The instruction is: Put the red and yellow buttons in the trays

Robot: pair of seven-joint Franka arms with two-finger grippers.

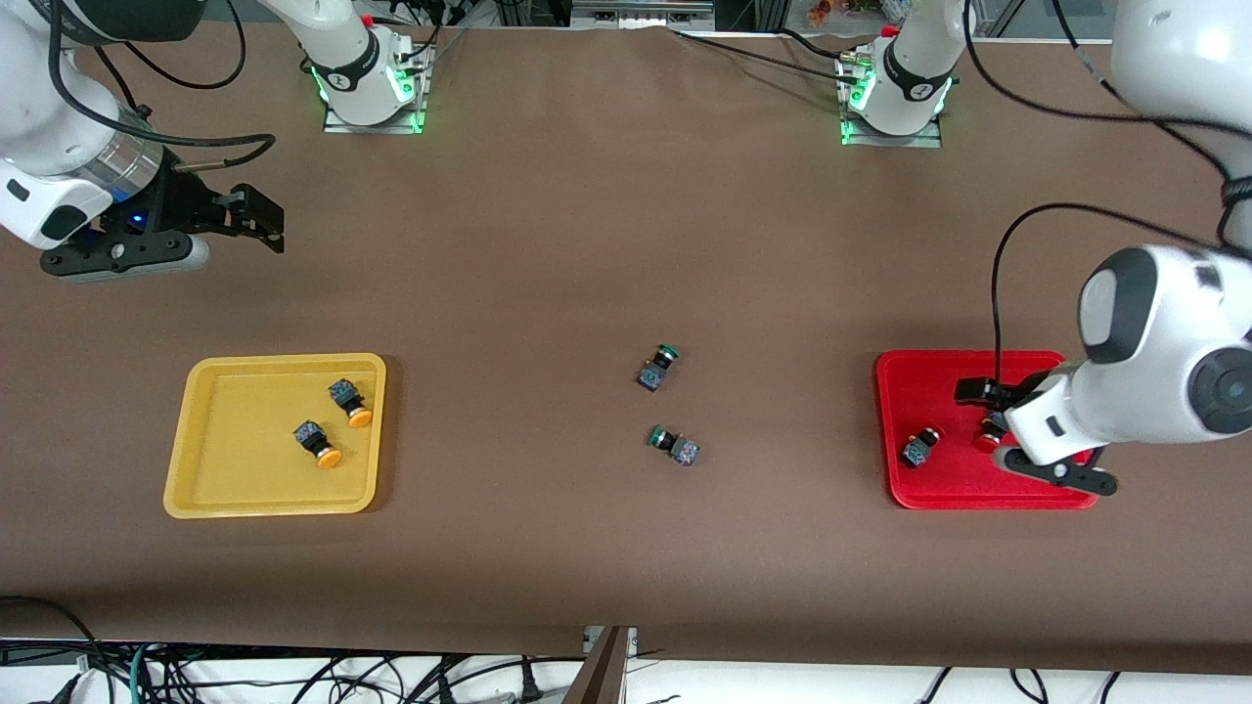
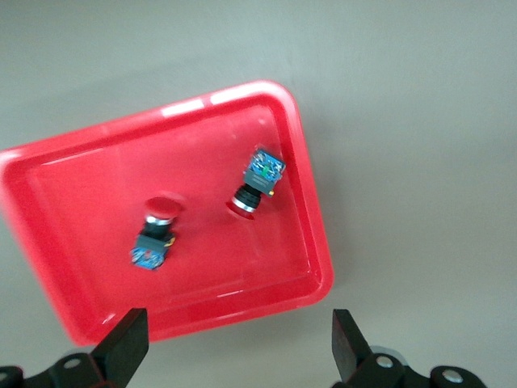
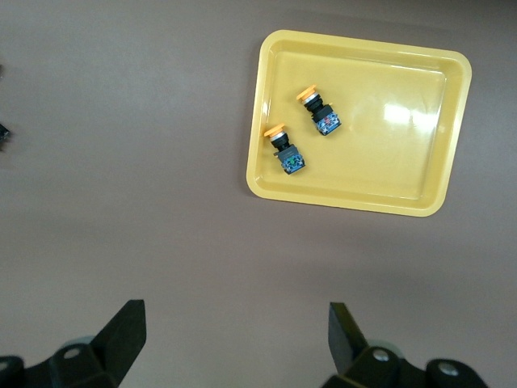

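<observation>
Yellow buttons (image 1: 333,423) seen in yellow tray (image 1: 210,489); red buttons (image 2: 206,208) in red tray (image 1: 905,376) | left gripper (image 2: 238,352) spread above it; right gripper (image 3: 234,339) spread, waiting (over bare table) | risk: a low withdrawal could clip a button.

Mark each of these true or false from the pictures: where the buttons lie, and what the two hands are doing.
1. Both yellow-capped buttons lie in the yellow tray. True.
2. The red tray holds only one red-capped button. False: two red-capped buttons lie in it.
3. The left hand is shut on a red button. False: it is open over the red tray and holds nothing.
4. Two green-capped buttons lie on the bare table between the trays. True.
5. The right hand is open and holds nothing. True.
</observation>
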